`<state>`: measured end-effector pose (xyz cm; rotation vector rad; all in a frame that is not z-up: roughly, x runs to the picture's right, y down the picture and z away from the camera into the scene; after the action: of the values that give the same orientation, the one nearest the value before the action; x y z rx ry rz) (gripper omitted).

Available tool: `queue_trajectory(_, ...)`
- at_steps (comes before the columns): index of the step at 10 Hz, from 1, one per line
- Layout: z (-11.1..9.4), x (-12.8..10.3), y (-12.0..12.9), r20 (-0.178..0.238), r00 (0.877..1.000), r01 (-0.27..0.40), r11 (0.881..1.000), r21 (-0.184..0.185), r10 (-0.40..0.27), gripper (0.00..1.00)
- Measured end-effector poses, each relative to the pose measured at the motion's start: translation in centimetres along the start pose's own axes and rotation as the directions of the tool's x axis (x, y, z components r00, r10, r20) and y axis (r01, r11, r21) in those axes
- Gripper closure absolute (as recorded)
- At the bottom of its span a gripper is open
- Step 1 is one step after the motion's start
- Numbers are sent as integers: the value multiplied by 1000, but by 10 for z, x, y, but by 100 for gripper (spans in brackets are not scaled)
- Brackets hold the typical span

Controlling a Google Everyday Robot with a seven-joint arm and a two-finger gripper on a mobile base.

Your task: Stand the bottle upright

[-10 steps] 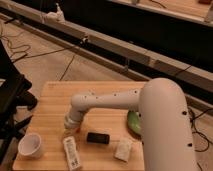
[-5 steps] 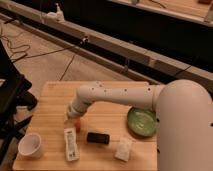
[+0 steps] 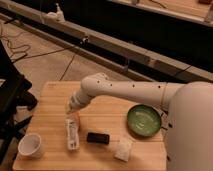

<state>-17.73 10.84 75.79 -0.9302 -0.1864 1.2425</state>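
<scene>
The bottle (image 3: 72, 134) is held up off the wooden table (image 3: 50, 100) by the gripper. It's a slim white shape running away from the camera, with a dark smudge of label along its near half. Its far end slips in under the gripper (image 3: 71, 111), so the tip there is hidden and I can't say which end carries the cap.

The gripper hangs right over that far end of the bottle, fingers drawn together. It has hold of the bottle. Wedged between gripper and bottle is a small orange patch (image 3: 76, 119); it may be part of the hand or a separate thing.

The white arm (image 3: 125, 90) sweeps in from the right of the bottle. It grows out of the robot's body (image 3: 192, 125), a bulky white form cut off by the right and bottom edges.

Left of the bottle, toward the table's near corner, stands a round white cup (image 3: 31, 146). Just right of the bottle lies a black block (image 3: 98, 138), flat and apart from it. Farther right of the bottle sits a pale packet (image 3: 123, 149), and beyond that a green bowl (image 3: 144, 120), its right rim just short of the robot's body.

Far left of the bottle, off the table, a dark frame (image 3: 10, 95) is cut by the edge.
</scene>
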Motion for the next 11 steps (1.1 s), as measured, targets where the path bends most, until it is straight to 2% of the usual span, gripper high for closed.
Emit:
queue_trajectory(8,2,0,0,-1,1000,0,1000,-3,0,100)
queue_trajectory(9,-6,-12,-7,36,999,-17,1000,-4,17,100)
queue_trajectory(11,-29,-39,-26,118,992,-41,999,15,39,100)
